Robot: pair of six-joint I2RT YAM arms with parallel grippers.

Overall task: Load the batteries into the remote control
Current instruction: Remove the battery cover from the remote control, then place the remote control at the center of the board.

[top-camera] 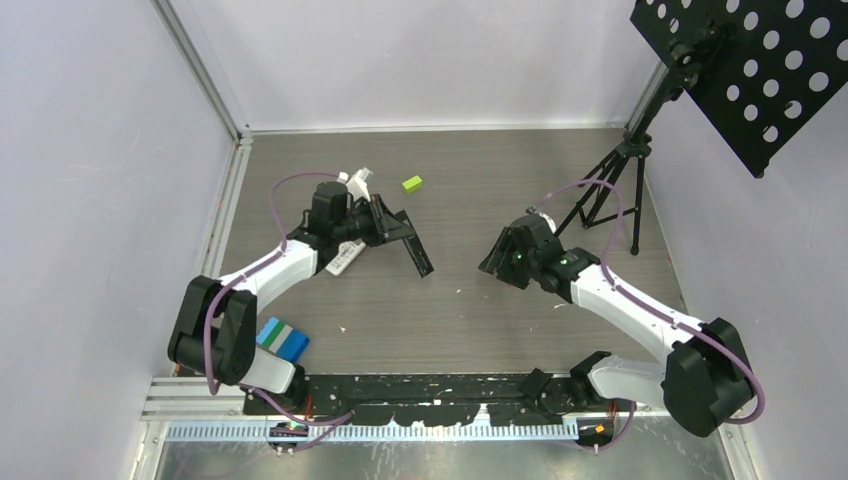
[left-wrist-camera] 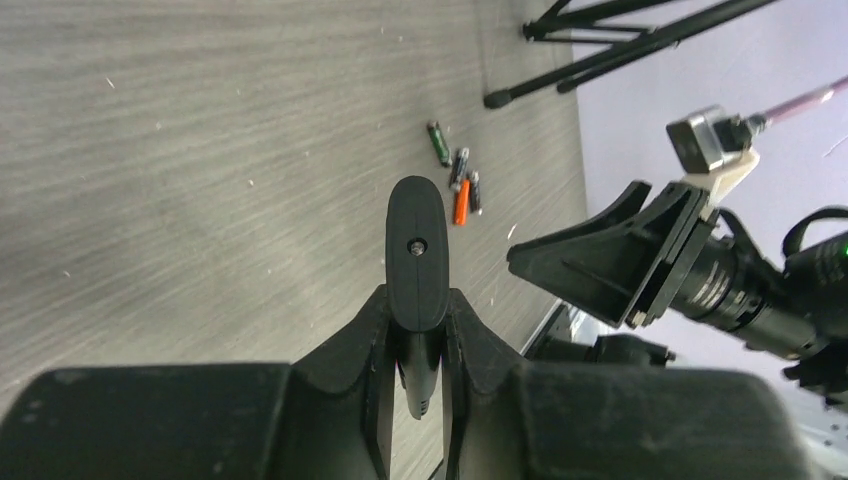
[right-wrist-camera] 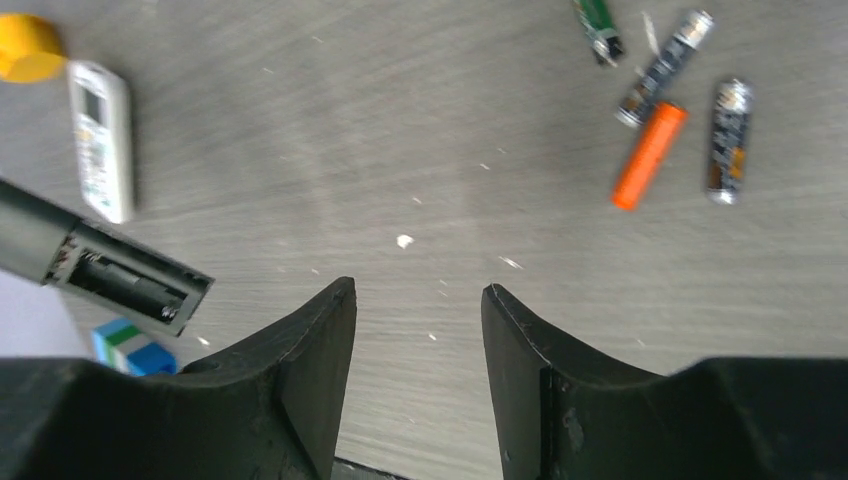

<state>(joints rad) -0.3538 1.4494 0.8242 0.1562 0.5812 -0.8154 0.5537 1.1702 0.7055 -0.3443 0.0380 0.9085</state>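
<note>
My left gripper (left-wrist-camera: 418, 312) pinched the black remote (left-wrist-camera: 417, 240); my right gripper (right-wrist-camera: 418, 300) stood spread. The batteries (right-wrist-camera: 650, 155) lay upper right in its view, indistinct overhead.

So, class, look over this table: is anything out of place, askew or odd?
The black remote, gripped by the left end effector, has its battery bay uncovered and apparently empty. Four batteries lie loose on the table at mixed angles. Nothing looks damaged.

Green block (top-camera: 412, 183), tripod (top-camera: 631, 150), blue-green block (top-camera: 283, 339), perforated panel (top-camera: 770, 90).
</note>
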